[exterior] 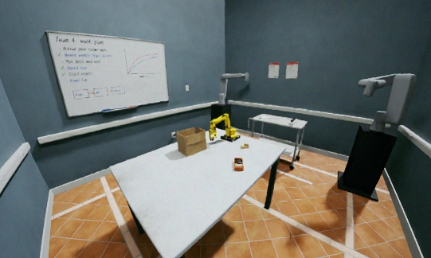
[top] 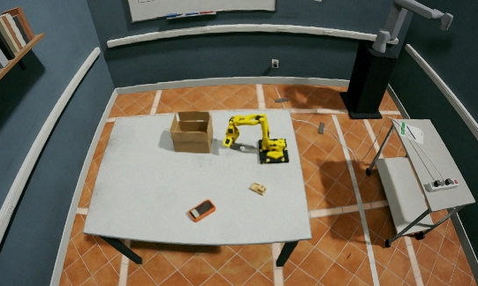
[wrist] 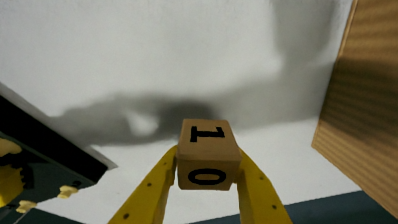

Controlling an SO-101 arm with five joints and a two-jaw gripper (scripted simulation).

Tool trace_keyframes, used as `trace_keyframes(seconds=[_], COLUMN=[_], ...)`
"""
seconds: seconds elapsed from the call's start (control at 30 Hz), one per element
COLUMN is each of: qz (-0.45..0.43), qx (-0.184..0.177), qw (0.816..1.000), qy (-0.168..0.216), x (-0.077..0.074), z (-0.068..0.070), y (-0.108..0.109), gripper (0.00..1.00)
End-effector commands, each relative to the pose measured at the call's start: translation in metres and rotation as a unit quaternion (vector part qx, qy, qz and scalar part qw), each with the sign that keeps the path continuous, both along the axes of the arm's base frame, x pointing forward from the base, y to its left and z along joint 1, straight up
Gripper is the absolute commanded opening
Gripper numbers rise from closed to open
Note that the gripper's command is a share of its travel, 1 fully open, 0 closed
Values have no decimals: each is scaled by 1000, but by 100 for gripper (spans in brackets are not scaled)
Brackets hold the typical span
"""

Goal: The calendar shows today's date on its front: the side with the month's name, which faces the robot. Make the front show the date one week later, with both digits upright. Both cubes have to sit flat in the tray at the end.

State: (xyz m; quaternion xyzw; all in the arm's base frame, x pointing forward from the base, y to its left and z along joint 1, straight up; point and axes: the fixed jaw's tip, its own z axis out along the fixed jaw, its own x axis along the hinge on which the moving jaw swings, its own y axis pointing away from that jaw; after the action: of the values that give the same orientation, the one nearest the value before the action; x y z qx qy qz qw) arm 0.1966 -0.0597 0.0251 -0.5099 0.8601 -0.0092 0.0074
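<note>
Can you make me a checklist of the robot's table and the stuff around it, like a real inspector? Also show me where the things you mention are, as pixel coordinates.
Surface: pale table (top: 152,185) (exterior: 177,187), standing level.
Job's things: cube (wrist: 208,155) in the claw (top: 227,143) (exterior: 212,138) (wrist: 207,165), off the table, showing 1 and 0; calendar (top: 255,189) (exterior: 243,146), too small to read.
Clutter: open box (top: 193,142) (exterior: 192,144); orange meter (top: 201,210) (exterior: 239,164).
Gripper: claw shut on the cube.
Cables: none seen on the table; thin ones by the side cart (top: 450,176) (exterior: 278,120).
Surroundings: whiteboard (top: 201,8) (exterior: 113,76) on the wall; two grey arms (exterior: 234,76) (exterior: 400,97) on black stands.
</note>
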Motion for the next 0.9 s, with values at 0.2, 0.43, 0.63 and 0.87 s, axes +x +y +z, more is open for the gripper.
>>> trace_keyframes(seconds=[0.2, 0.43, 0.63, 0.87], qz=[-1, -1, -1, -1], qx=[2, 2, 2, 2], qw=[1000, 1000, 1000, 1000], qy=[6, 6, 6, 6], x=[-3, -3, -3, -3], z=[-7, -9, -13, -13], y=[-1, -1, -1, -1], gripper=[0, 0, 0, 0])
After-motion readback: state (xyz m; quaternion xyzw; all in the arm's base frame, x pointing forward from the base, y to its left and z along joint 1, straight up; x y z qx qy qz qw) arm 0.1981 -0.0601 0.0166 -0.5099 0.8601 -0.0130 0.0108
